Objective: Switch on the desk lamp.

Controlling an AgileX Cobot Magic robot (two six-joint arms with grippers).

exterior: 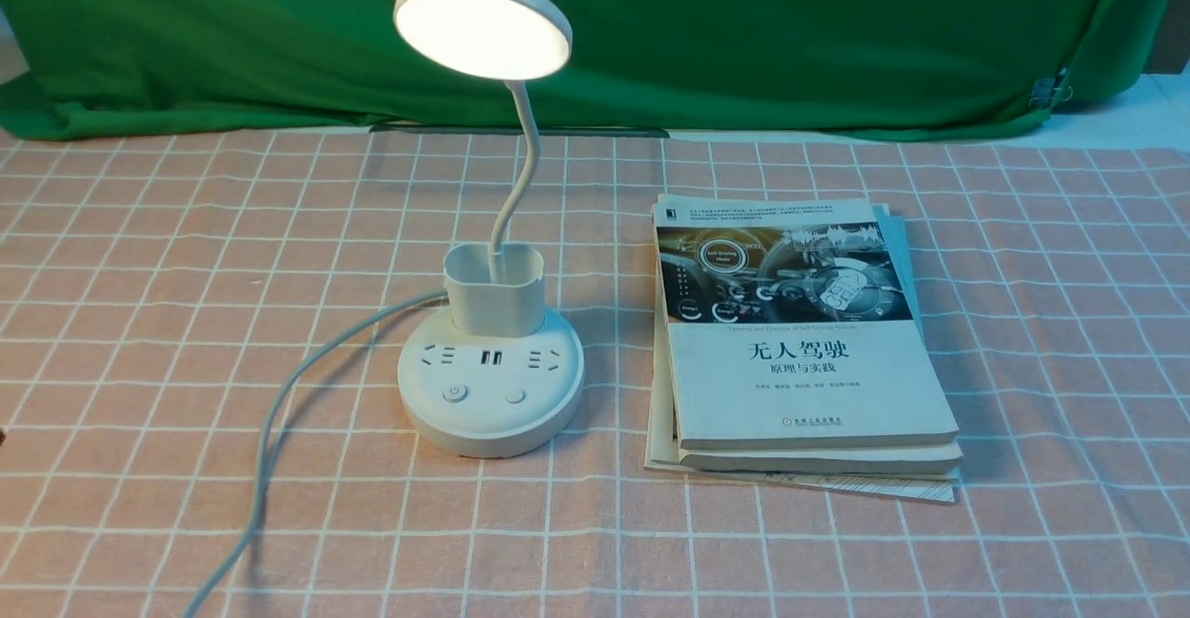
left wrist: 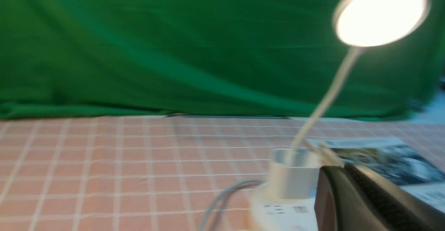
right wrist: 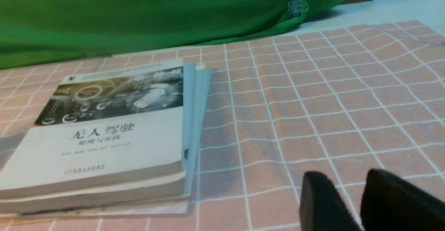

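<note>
Neither arm appears in the front view.

1. Left gripper (left wrist: pixel 347 196): the picture is blurred, but the jaws are together and hold nothing. The white plastic desk lamp (exterior: pixel 494 288) lies just beside and ahead of this gripper, with its round base nearest.
2. Lamp position: it stands upright on the pink checked tablecloth (exterior: pixel 139 321), left of centre. Its grey cord (exterior: pixel 271 414) trails off to the left and its neck rises vertically. Two round buttons (exterior: pixel 454 393) face the robot. The disc head (exterior: pixel 482 25) glows, so the task appears complete.
3. To the right lies a stack of white paperback books (exterior: pixel 799 348).
4. Right gripper (right wrist: pixel 354 186): the jaws stand slightly apart and hold nothing. Only the books are in its view, so the left arm is judged nearer.
</note>
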